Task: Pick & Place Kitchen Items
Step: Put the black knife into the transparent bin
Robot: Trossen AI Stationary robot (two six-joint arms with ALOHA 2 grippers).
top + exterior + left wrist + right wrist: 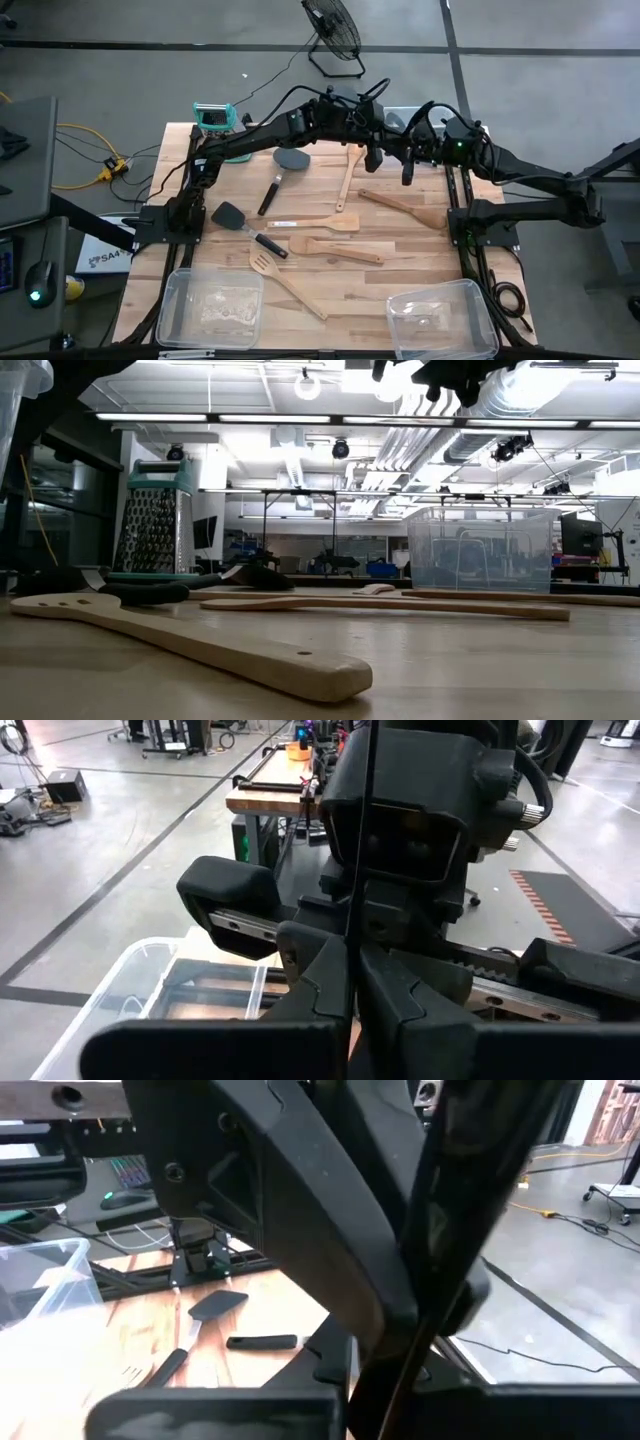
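High view, wooden table (420, 250) (utensils scattered), grey floor (100, 80), fan (333, 30).

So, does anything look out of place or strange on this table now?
Yes. Both arms meet above the far edge of the table, and the left end effector and the right end effector seem shut on one thin black tool together. Below, the wooden and black utensils lie scattered at all angles.

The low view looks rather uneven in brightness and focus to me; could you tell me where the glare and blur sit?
Low view: ceiling lights glare white; the nearest wooden spatula blurs toward the lens, while the box grater stays fairly sharp. Left wrist view: the close dark fingers are soft.
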